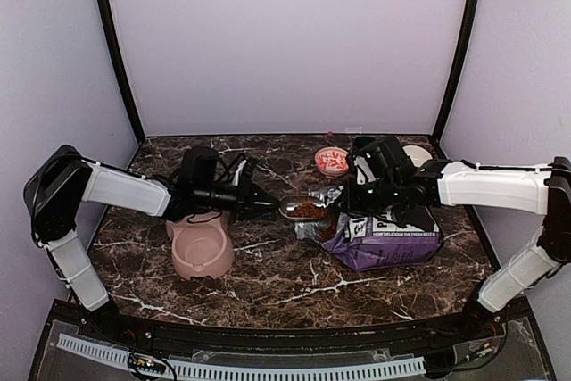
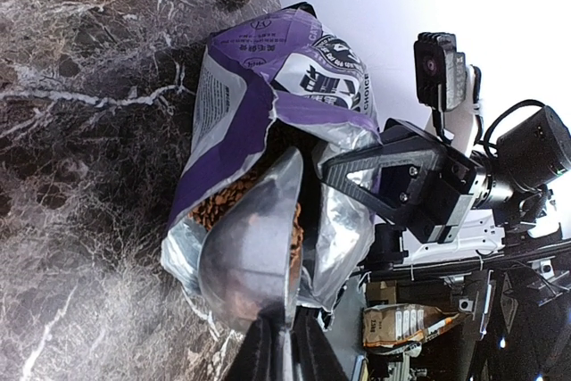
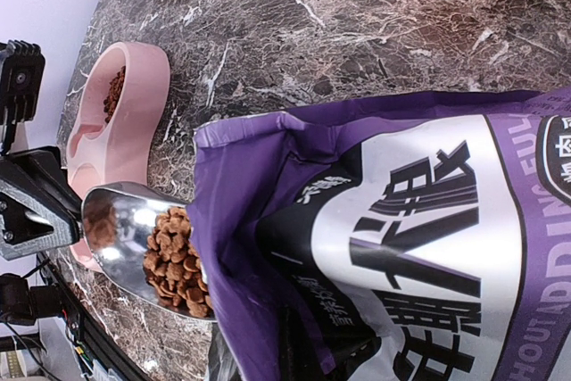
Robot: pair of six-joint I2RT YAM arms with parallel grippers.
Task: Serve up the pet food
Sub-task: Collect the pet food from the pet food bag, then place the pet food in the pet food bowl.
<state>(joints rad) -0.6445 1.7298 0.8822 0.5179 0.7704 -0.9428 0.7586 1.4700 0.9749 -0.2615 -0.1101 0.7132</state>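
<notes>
My left gripper (image 1: 264, 202) is shut on the handle of a metal scoop (image 1: 303, 209), with the jaws pressed on either side of the handle in the left wrist view, where the left gripper (image 2: 284, 332) is at the bottom. The scoop (image 3: 134, 238) holds a heap of reddish-brown pet food (image 3: 174, 260) at the open mouth of the purple-and-white bag (image 3: 401, 247). More kibble (image 2: 223, 202) shows inside the bag (image 2: 285, 78). My right gripper (image 1: 354, 195) is shut on the bag's top edge, holding the mouth open. The pink double bowl (image 1: 201, 252) has some kibble (image 3: 114, 91) in one well.
A small red-and-white striped bowl (image 1: 332, 161) stands at the back behind the bag, with a white cup (image 1: 417, 154) to its right. The bag (image 1: 384, 238) lies flat on the marble table (image 1: 268, 287). The pink bowl sits under my left forearm.
</notes>
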